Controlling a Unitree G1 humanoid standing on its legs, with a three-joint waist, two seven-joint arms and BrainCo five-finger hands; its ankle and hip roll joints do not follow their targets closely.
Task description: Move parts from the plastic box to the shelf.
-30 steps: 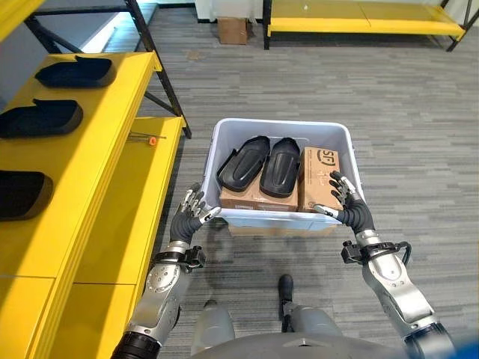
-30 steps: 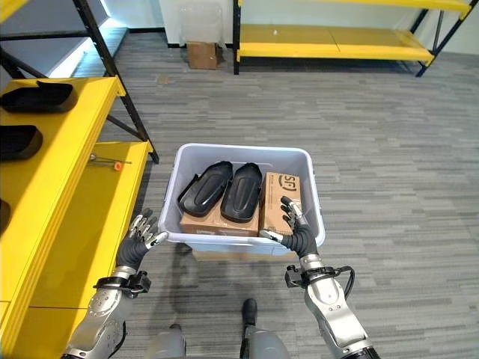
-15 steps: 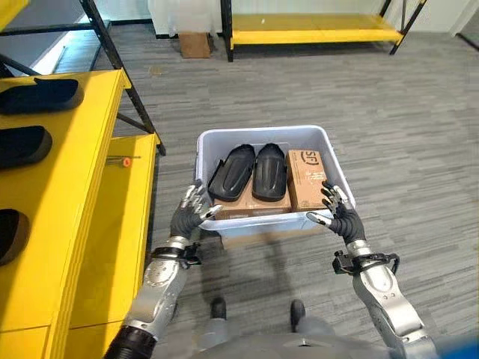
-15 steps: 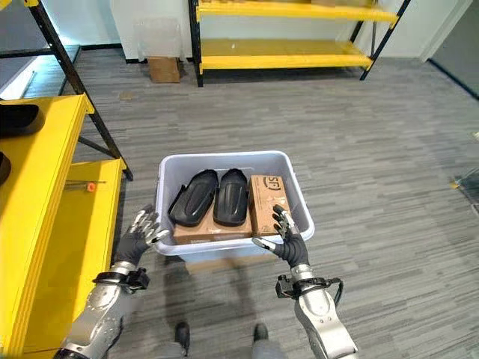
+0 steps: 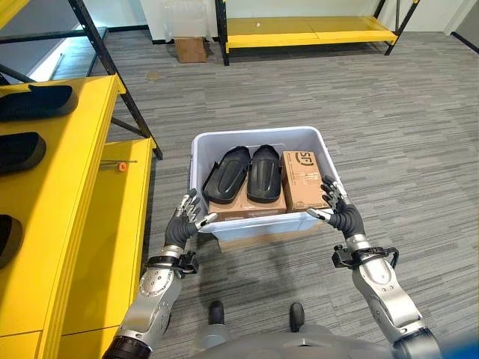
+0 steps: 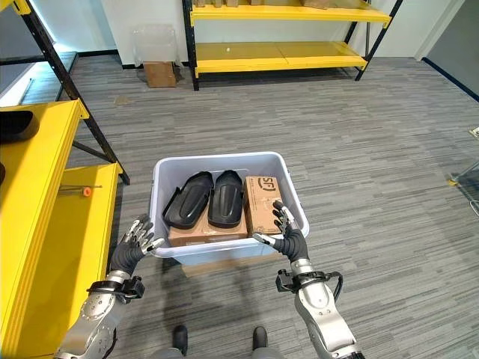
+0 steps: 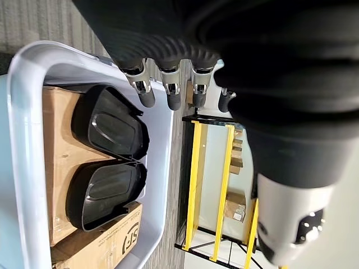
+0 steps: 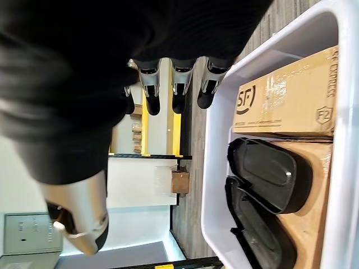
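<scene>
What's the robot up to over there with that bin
It stands over a pale plastic box on the floor, beside a yellow shelf. Its left hand and right hand are open, fingers spread at the box's near corners, gripping nothing. Two black parts lie inside on cardboard boxes. Similar black parts already lie on the shelf. No part has been picked up at this moment.
</scene>
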